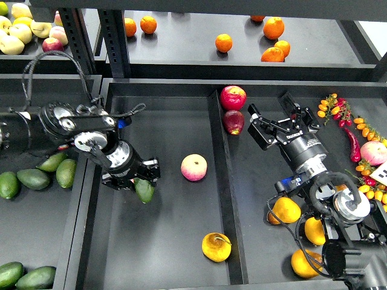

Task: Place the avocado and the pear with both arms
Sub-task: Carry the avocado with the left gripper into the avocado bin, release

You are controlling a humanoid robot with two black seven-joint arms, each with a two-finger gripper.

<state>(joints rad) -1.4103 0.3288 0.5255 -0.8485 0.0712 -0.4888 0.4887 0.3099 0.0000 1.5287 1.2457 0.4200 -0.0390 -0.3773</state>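
- The middle tray [163,254] is where your work sits: a dark, shallow, walled bin between the left bin of avocados and the right bin of yellow fruit.
- Your right gripper [264,128] hangs over the right bin near the divider wall, just to the right of the red apples [233,96]. Its fingers stand apart with nothing between them.
- Your left gripper [138,180] sits at the left side of the middle tray, closed around the avocado [144,191]. The fingers are dark and partly hidden by the wrist, so the exact grip line is hard to read.
- The pear [216,247] lies on the floor of the middle tray near its right wall, its stem pointing up and to the right, well apart from both grippers.
- The pear likely handles as a firm, smooth, roundish thing that rolls when nudged. Take it across its widest part, clear of the stem and dimple.
- The avocado is slim and smooth-skinned, so it probably slips or pivots if pinched near an end; hold it across the middle of its long body.
- The pink-and-yellow apple [194,167] between the two fruits is not yours to move.
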